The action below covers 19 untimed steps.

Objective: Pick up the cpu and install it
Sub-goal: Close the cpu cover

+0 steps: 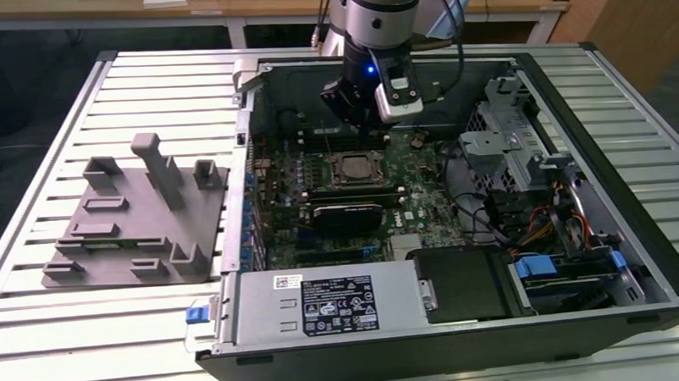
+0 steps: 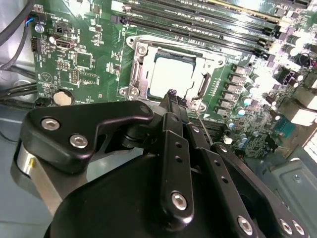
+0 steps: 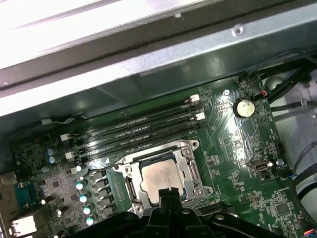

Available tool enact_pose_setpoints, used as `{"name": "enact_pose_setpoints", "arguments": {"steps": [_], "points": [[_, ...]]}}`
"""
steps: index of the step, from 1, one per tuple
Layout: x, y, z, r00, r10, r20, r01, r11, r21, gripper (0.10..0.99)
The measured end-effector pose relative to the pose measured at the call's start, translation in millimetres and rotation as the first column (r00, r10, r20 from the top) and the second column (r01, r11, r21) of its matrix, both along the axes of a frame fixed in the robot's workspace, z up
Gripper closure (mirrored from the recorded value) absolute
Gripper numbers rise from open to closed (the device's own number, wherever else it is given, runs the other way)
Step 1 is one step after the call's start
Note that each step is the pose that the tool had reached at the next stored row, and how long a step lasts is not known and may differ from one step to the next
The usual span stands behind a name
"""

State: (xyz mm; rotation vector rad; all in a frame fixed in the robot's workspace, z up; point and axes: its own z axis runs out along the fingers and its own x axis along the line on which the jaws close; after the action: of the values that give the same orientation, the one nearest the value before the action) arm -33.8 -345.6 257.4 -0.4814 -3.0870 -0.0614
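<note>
"cpu (image 2: 171, 74) is down in the socket (image 2: 136, 74), silver top up, flat inside the metal frame. The pick-up part of the job looks done."

"Agreed, and the gripper (image 2: 172, 94) carries nothing. Its fingers are drawn narrow, tip against tip, with no chip between them."

"Where does the exterior view put things?"

"The cpu (image 1: 350, 166) lies just above the middle of the frame, on the motherboard (image 1: 419, 196) inside the open computer case (image 1: 322, 344). The gripper (image 1: 358, 126) hangs right above it in the picture, a little toward the frame's upper edge, and it looks clear of the board."

"So hovering, not pressing?"

"That is the reading, though contact cannot be ruled out from the wrist. In the first wrist view the closed tips (image 3: 168, 192) cross the chip's near edge, with the memory slots (image 3: 138, 131) beyond the socket."

"What is left, then?"

"Hard to say. The cpu appears seated square, its rim under the socket's frame. Whether the retaining lever is latched cannot be made out, so the install may be finished or one clamp short."

"And the grey fixture blocks (image 1: 137, 214)?"

"Sitting at the exterior view's left on the slatted table (image 1: 51, 336), well apart from the case, with no chip on them."
</note>
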Motion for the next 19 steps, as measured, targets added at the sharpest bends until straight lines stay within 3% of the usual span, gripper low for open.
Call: {"name": "enact_pose_setpoints", "arguments": {"steps": [4, 12, 19], "points": [[0.1, -4.4, -5.9, 1.0000, 0.005, 0.0003, -0.005, 1.0000, 0.003, 0.980], [-0.2, -6.4, -13.2, 0.9975, 0.070, 0.0078, -0.070, 0.9975, 0.002, 0.980], [-1.3, -8.2, -24.4, 0.9926, 0.121, 0.0081, -0.121, 0.9926, 0.003, 0.980]]}}
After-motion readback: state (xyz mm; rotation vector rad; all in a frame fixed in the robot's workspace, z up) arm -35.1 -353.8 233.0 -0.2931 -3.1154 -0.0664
